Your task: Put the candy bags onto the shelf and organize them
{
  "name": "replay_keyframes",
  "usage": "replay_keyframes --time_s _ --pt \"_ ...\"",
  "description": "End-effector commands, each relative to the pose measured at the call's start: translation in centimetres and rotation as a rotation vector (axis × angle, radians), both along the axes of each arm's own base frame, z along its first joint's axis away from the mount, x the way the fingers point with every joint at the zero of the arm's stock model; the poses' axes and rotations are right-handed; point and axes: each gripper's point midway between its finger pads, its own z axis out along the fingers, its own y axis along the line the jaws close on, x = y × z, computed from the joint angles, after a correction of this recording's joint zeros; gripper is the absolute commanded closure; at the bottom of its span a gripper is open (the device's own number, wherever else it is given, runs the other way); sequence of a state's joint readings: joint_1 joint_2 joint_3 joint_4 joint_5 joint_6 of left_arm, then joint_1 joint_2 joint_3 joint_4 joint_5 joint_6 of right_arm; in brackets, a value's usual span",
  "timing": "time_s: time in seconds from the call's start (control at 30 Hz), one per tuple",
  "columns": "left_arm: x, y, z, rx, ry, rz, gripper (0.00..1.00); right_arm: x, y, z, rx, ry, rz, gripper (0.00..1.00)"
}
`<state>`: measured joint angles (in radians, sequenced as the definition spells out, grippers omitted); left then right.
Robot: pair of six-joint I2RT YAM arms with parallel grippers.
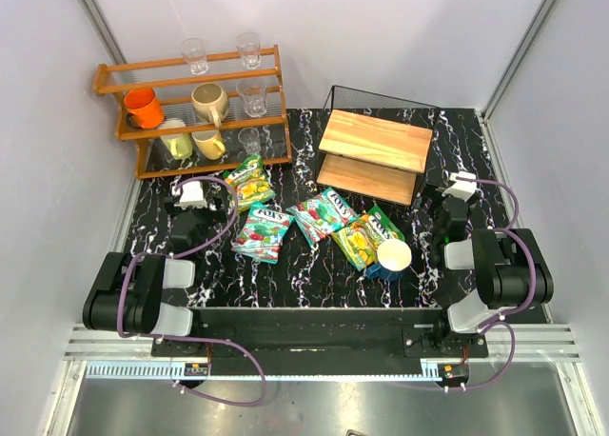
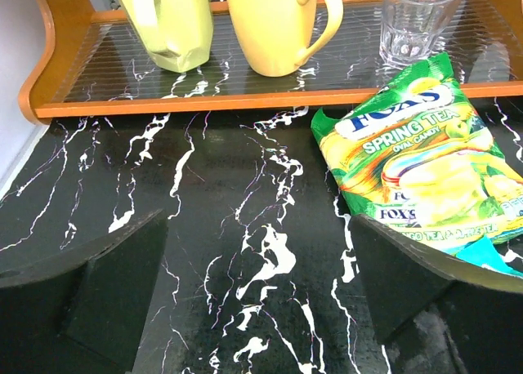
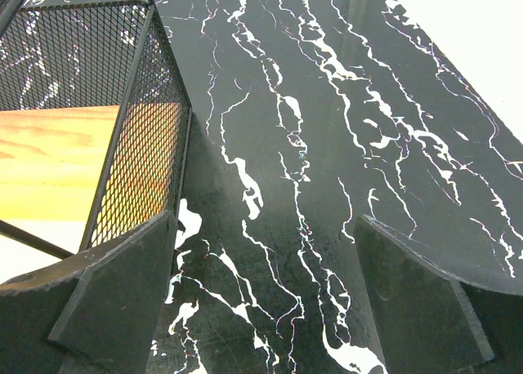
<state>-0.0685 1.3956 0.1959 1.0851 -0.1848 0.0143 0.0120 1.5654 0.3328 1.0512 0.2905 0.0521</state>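
Four candy bags lie on the black marble table in front of the shelf (image 1: 374,141), whose two wooden boards are bare. A yellow-green bag (image 1: 250,182) lies near the mug rack and shows in the left wrist view (image 2: 425,162). A teal bag (image 1: 262,232) lies below it, a second teal bag (image 1: 322,213) at centre, and a second yellow-green bag (image 1: 365,236) partly under a cup. My left gripper (image 1: 193,190) is open and empty, left of the first bag, with bare table between its fingers (image 2: 98,284). My right gripper (image 1: 461,185) is open and empty, just right of the shelf's mesh side (image 3: 135,153).
An orange-brown rack (image 1: 205,112) with mugs and glasses stands at the back left; its lower shelf (image 2: 245,104) is just ahead of my left gripper. A white-and-blue cup (image 1: 391,257) lies on the right yellow-green bag. White walls close in both sides.
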Motion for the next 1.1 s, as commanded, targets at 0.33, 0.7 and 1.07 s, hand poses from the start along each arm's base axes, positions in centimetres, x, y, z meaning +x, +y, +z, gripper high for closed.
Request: replay_keyframes --time_s 0.33,0.7,1.07 --pt "1.0 1.6 3.2 -0.013 -0.096 0.072 0.01 -1.6 -1.3 3.9 0.018 -0.19 -0.085 0.0" --pt "2.1 -1.1 10.2 -0.323 0.0 0.043 0.01 -3.7 -2.8 12.9 0.333 -0.15 -0.332 0.0" --pt "1.9 -7.0 7.6 -0.598 0.19 -0.233 0.01 -6.1 0.9 16.8 0.454 -0.066 -0.157 0.0"
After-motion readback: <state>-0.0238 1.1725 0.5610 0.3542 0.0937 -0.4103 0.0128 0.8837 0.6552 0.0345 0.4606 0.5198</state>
